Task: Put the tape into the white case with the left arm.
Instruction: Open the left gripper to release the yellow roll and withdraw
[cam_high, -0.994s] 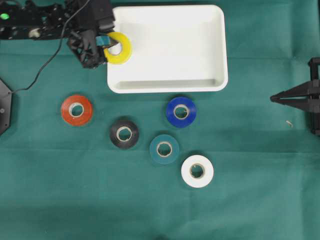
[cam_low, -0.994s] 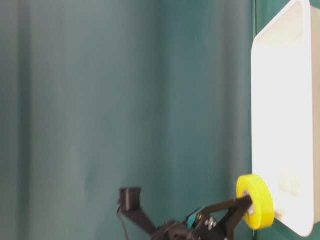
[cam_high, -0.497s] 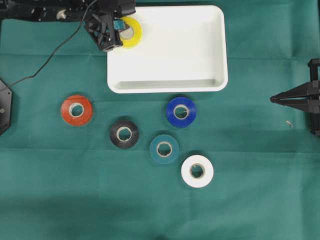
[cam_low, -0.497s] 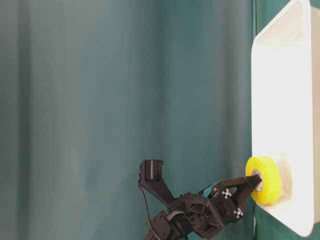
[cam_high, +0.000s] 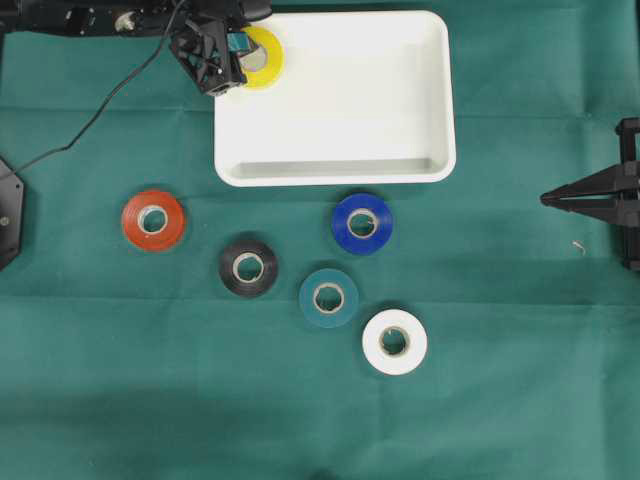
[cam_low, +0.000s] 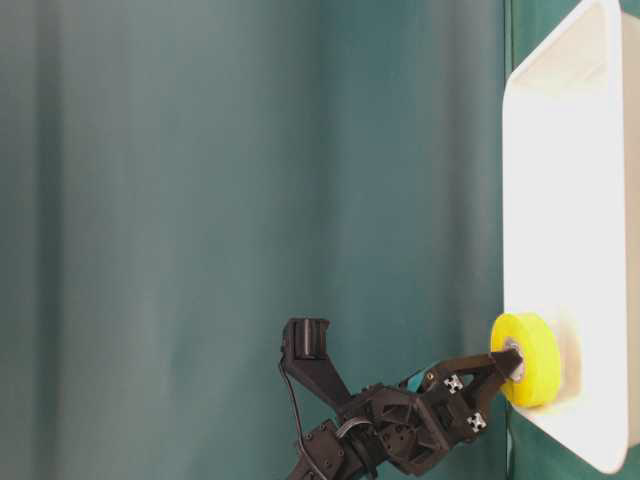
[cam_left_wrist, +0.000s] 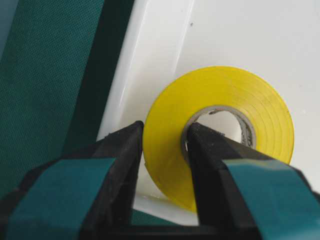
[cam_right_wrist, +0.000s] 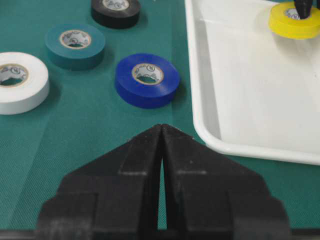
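Yellow tape roll (cam_left_wrist: 220, 135): held just above floor in far-left corner of shallow white plastic case (cam_high: 340, 100).
Left gripper (cam_left_wrist: 165, 150): straddled roll's near wall, one finger in core; clamped.
Exit: straight back leftward over rim.

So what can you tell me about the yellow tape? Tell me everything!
The yellow tape is a bright, glossy roll with a grey inner core. It is held just above the floor of the white case, in a corner by the rim. The left gripper straddles its wall, one finger in the hole and one outside. The fingers press it.
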